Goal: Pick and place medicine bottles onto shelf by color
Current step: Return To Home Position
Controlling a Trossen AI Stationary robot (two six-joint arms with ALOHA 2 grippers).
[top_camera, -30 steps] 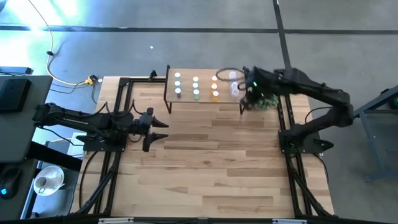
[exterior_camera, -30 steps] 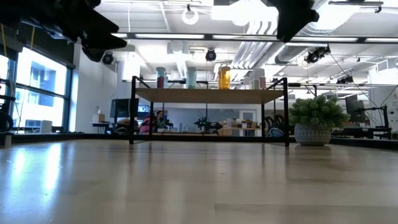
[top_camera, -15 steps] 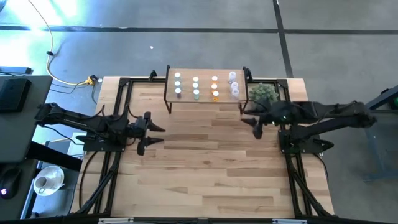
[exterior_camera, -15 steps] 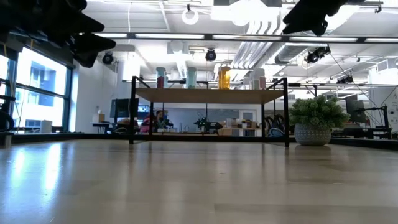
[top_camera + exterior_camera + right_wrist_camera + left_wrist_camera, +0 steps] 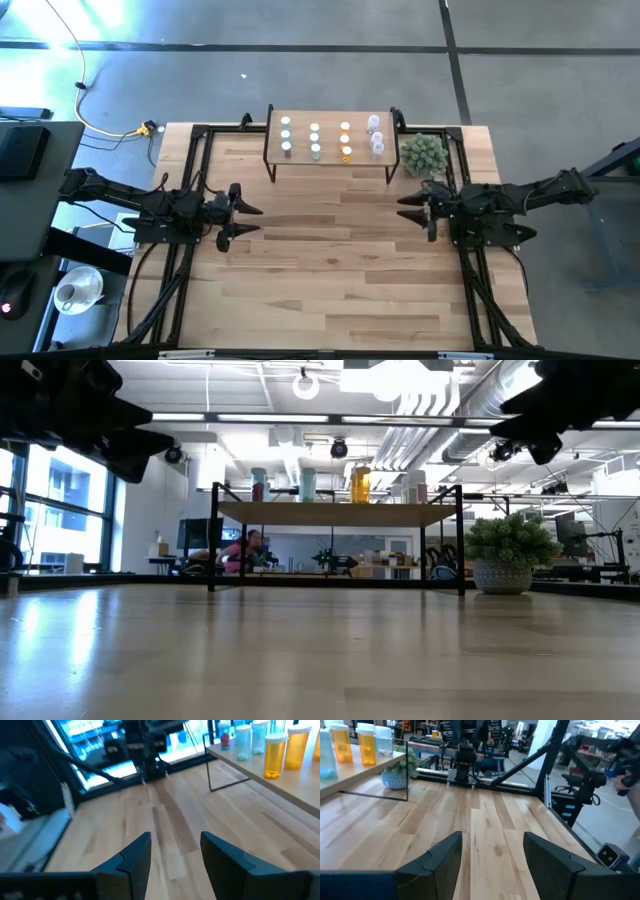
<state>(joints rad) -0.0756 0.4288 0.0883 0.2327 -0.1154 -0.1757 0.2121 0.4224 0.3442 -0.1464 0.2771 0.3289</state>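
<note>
The shelf (image 5: 330,143) stands on thin black legs at the table's far middle. Several medicine bottles stand upright on it in colour columns: light blue (image 5: 286,135), green (image 5: 315,140), orange (image 5: 345,140) and clear (image 5: 376,135). They also show in the low view (image 5: 359,484), the left wrist view (image 5: 367,747) and the right wrist view (image 5: 275,755). My left gripper (image 5: 250,219) hovers open and empty over the table's left middle. My right gripper (image 5: 406,207) hovers open and empty over the right middle, near side of the shelf.
A spiky green plant in a pot (image 5: 423,153) stands at the shelf's right end, also in the low view (image 5: 510,555). Black frame rails (image 5: 190,170) run along both table sides. A person shows in the room behind (image 5: 243,550).
My right gripper has drawn back from the shelf's right end by the clear bottles, toward the table's near and right edges, and its arm has folded in over the right rail. My left gripper has drawn back a little toward the table's left edge.
</note>
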